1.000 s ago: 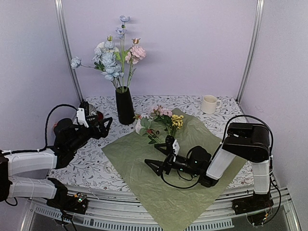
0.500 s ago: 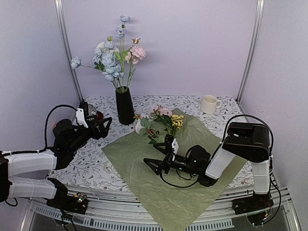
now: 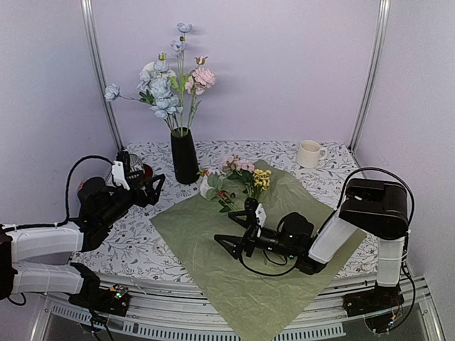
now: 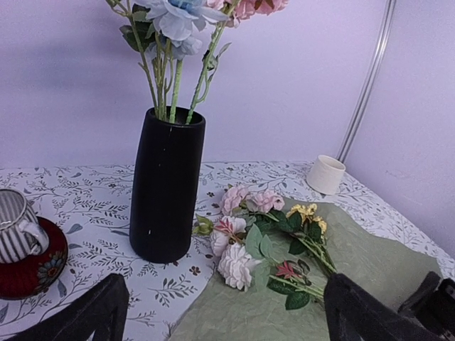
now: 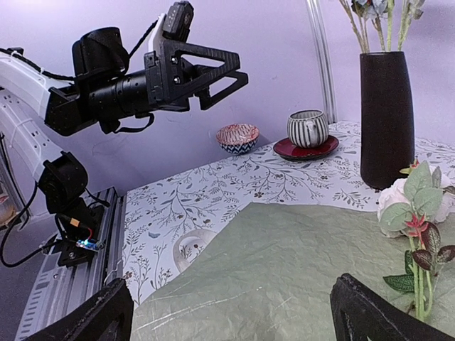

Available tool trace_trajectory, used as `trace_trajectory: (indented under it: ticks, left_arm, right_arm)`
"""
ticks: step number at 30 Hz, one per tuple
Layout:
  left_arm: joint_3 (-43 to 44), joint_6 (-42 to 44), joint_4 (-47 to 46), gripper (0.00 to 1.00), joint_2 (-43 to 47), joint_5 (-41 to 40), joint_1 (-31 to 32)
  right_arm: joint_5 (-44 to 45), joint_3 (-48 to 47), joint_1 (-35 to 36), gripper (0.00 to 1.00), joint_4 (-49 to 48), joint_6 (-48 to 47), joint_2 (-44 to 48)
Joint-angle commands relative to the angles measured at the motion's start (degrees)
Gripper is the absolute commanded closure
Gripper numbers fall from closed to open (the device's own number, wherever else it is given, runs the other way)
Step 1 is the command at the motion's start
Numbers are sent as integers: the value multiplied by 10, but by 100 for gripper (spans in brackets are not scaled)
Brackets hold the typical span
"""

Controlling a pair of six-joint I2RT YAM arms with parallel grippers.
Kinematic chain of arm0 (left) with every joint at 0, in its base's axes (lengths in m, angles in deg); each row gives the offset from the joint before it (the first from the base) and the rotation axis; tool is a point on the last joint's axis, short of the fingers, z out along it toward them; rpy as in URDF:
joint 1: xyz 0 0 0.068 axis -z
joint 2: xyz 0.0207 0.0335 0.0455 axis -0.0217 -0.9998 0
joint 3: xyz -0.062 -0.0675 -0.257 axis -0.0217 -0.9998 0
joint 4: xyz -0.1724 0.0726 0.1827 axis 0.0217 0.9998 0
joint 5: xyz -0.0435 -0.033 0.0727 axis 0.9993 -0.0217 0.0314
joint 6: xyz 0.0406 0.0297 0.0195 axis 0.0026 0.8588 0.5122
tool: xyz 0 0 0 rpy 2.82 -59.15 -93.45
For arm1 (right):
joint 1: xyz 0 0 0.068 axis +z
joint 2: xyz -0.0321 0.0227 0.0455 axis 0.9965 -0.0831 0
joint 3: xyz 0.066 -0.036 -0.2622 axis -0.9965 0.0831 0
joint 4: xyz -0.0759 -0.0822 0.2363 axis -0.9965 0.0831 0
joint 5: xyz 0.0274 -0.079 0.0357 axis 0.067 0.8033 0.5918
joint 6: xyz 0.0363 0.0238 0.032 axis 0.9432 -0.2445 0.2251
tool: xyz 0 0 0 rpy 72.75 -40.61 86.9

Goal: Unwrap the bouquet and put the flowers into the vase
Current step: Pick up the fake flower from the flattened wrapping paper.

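Our right arm [image 3: 375, 207] slightly further right than before; left fingers [image 3: 156, 185] and right fingers [image 3: 227, 244] wide apart, empty.

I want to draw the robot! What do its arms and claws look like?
The left arm and right arm have white links, black joints and looping black cables. The left gripper and right gripper are black, with two pointy fingers and a small white block.
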Motion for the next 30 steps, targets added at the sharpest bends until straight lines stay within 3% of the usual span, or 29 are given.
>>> trace_trajectory:
  ticks: [1,6,17,25,30]
  left_arm:
    - [-6,8,-20,2,8,-3,5]
    - [-8,7,-21,2,11,-4,5]
    - [-10,8,-23,2,12,-6,5]
    - [-11,-3,-11,2,18,-35,5]
    - [-3,-19,0,2,12,-62,4]
  right_arm:
    - [46,46,-7,1,-82,30,28]
    - [56,81,-24,1,-133,77,30]
    - [74,58,-25,1,-29,88,60]
    - [149,44,-24,1,108,122,110]
    - [253,-5,-25,1,325,147,178]
